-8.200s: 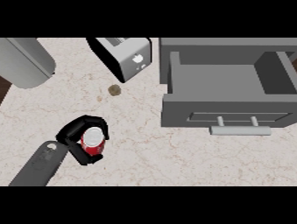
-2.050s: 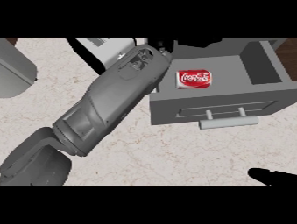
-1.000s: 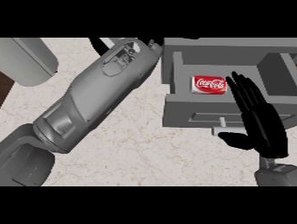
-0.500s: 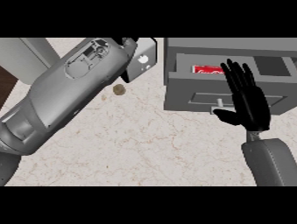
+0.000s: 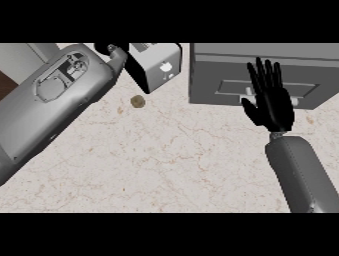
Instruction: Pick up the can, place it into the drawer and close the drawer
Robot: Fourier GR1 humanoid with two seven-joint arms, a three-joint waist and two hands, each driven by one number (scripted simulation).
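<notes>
Okay, my right hand has its fingers straight, flat on the drawer front, fully shut. Can's out of sight, presumably inside. Rigid front, push beside the handle. Left fingers: can't tell.

One drawer unit, drawer shut. One toaster-like appliance. One small brown round object on counter. Two grey forearms; one black hand fully showing.
</notes>
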